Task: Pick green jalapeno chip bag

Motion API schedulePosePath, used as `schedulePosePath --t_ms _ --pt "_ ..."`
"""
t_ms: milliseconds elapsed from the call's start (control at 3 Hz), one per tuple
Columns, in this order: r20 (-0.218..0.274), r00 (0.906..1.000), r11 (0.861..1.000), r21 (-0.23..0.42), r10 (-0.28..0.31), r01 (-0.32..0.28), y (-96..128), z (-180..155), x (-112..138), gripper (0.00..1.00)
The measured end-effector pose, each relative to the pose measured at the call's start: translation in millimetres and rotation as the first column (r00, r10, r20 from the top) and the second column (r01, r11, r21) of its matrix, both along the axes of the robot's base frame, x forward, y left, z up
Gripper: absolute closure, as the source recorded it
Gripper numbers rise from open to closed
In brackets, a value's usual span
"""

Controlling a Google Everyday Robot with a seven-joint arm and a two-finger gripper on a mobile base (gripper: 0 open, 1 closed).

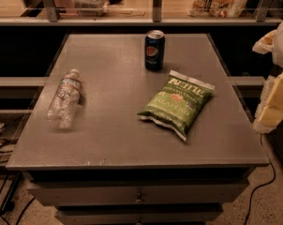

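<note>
The green jalapeno chip bag (177,102) lies flat on the grey table (118,139), right of centre, its white ends pointing to the far right and the near side. The "Kettle" and "JALAPENO" lettering faces up. My gripper (275,95) shows as white and yellowish parts at the right edge of the camera view, beyond the table's right edge and apart from the bag. It holds nothing that I can see.
A dark blue Pepsi can (154,49) stands upright just behind the bag. A clear plastic water bottle (64,99) lies on its side at the table's left. A railing and shelf (132,20) run behind the table. Cables lie on the floor.
</note>
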State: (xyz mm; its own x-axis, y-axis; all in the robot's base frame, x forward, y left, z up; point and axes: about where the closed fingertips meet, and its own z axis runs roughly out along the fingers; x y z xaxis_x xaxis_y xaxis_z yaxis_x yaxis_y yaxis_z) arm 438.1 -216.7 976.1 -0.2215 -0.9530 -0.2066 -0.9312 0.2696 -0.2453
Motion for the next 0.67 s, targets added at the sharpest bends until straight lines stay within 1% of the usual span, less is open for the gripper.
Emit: schedulePosePath --t_ms 333,667 --pt "0.0 1.0 1.0 0.0 0.0 0.0 0.0 0.0 0.0 0.0" --pt "0.007 0.9997 1.0 0.018 0.022 -0.022 1.9 1.7 1.2 0.0"
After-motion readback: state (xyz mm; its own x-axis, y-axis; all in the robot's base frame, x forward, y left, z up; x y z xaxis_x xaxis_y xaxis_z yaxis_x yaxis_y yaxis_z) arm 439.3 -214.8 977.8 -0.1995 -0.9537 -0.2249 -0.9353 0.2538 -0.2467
